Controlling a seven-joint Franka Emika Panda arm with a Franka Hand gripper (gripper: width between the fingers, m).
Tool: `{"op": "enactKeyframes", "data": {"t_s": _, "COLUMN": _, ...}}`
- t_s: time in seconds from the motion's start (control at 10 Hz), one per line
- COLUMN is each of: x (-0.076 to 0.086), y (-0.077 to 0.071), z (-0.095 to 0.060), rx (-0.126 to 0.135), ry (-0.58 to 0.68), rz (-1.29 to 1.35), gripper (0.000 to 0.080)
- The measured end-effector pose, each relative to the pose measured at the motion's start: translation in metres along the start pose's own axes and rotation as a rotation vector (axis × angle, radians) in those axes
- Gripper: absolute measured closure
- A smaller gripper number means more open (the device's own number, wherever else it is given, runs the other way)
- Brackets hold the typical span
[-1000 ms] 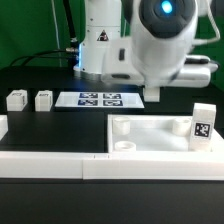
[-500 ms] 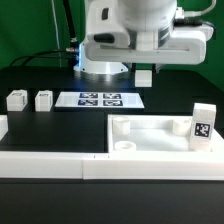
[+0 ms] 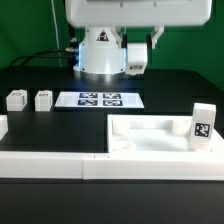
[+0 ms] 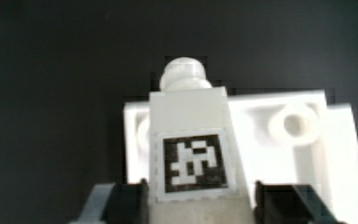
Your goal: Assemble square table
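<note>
My gripper (image 3: 137,48) hangs high over the back of the table, shut on a white table leg (image 3: 137,57). In the wrist view that leg (image 4: 194,140) fills the middle, its black-and-white tag facing the camera, with dark fingers (image 4: 130,202) pressed on both sides of it. The white square tabletop (image 3: 155,138) lies at the exterior view's right, and one corner socket (image 4: 293,124) shows past the held leg. Another leg (image 3: 202,124) stands upright at the tabletop's right corner. Two more legs (image 3: 16,99) (image 3: 43,99) rest on the black table at the exterior view's left.
The marker board (image 3: 100,100) lies flat between the loose legs and the arm's white base (image 3: 100,55). A long low white border wall (image 3: 50,165) runs along the front, touching the tabletop's near side.
The arm has risen and come forward toward the exterior camera and a little left, lifting the held leg from just above the table to well above it. The grip has not changed.
</note>
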State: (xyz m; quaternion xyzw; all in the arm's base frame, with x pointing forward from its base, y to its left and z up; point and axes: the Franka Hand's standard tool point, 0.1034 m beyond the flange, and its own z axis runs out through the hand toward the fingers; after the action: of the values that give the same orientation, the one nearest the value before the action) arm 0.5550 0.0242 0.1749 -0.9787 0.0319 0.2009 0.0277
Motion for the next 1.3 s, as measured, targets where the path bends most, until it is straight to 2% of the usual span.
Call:
{"op": "enactKeyframes", "data": {"t_s": 0.3, "x": 0.005, "y": -0.001, "z": 0.001, "rx": 0.010, "ry": 0.174, "rz": -0.001, "gripper": 0.0512}}
{"op": "enactKeyframes", "data": {"t_s": 0.5, "x": 0.017, "y": -0.001, "z": -0.001, "rx": 0.012, "ry": 0.318, "rz": 0.001, "gripper": 0.0512}}
{"op": "enactKeyframes", "data": {"t_s": 0.6, "x": 0.033, "y": 0.003, "z": 0.000, "rx": 0.009, "ry": 0.429, "rz": 0.011, "gripper": 0.0512}}
{"op": "enactKeyframes", "data": {"t_s": 0.8, "x": 0.059, "y": 0.004, "z": 0.005, "rx": 0.041, "ry": 0.589, "rz": 0.040, "gripper": 0.0512}}
{"op": "enactKeyframes", "data": {"t_s": 0.9, "x": 0.068, "y": 0.003, "z": 0.003, "rx": 0.047, "ry": 0.627, "rz": 0.053, "gripper": 0.0512}}
{"op": "enactKeyframes", "data": {"t_s": 1.1, "x": 0.080, "y": 0.010, "z": -0.030, "rx": 0.036, "ry": 0.773, "rz": 0.051, "gripper": 0.0512}}
{"op": "enactKeyframes", "data": {"t_s": 1.2, "x": 0.081, "y": 0.012, "z": -0.031, "rx": 0.019, "ry": 0.856, "rz": 0.055, "gripper": 0.0512}}
{"op": "enactKeyframes", "data": {"t_s": 1.3, "x": 0.080, "y": 0.013, "z": -0.024, "rx": 0.016, "ry": 0.846, "rz": 0.055, "gripper": 0.0512}}
